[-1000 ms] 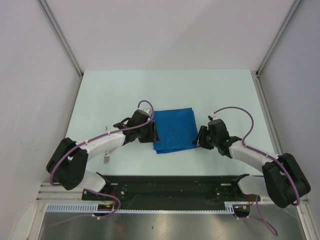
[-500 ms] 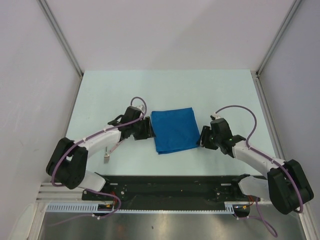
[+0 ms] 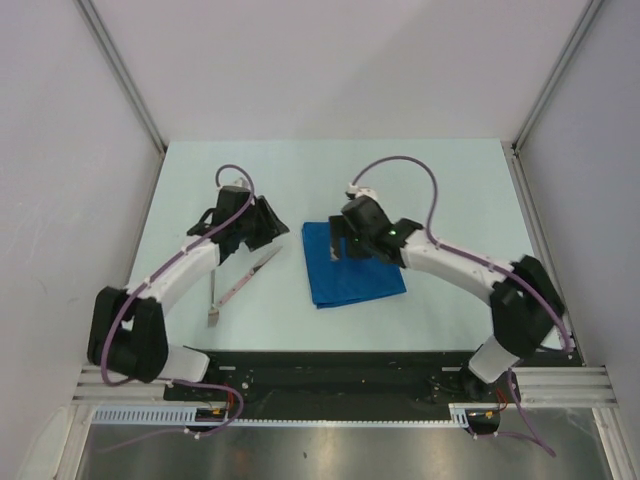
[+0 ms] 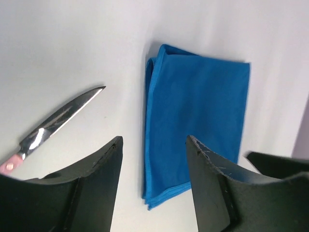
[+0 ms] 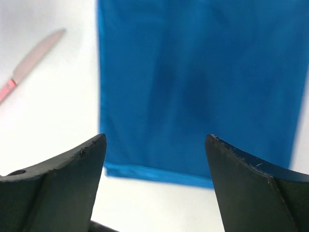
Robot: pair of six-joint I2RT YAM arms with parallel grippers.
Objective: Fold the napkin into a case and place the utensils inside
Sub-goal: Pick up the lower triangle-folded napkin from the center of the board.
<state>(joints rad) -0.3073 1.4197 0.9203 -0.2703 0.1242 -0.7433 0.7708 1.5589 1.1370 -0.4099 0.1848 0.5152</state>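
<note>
The royal-blue napkin (image 3: 352, 272) lies folded flat in a layered oblong mid-table; it also shows in both wrist views (image 4: 198, 116) (image 5: 198, 82). Two slim metal utensils lie to its left: a knife (image 3: 248, 277) (image 4: 60, 120) set diagonally, and a second piece (image 3: 212, 298) pointing toward the near edge. My left gripper (image 3: 274, 228) (image 4: 154, 141) hovers open left of the napkin's far corner, with nothing between its jaws. My right gripper (image 3: 336, 246) (image 5: 155, 138) stands wide open over the napkin's far left part, holding nothing.
The pale table (image 3: 450, 180) is walled in by white panels on three sides, with metal posts (image 3: 125, 75) at the back corners. The black base rail (image 3: 340, 370) runs along the near edge. The right arm (image 3: 450, 265) arches across the napkin's right side.
Both grippers have left the napkin's sides. The left arm drew back left and away, uncovering the utensils. The right arm swung over the napkin's far left part and its jaws opened wide.
</note>
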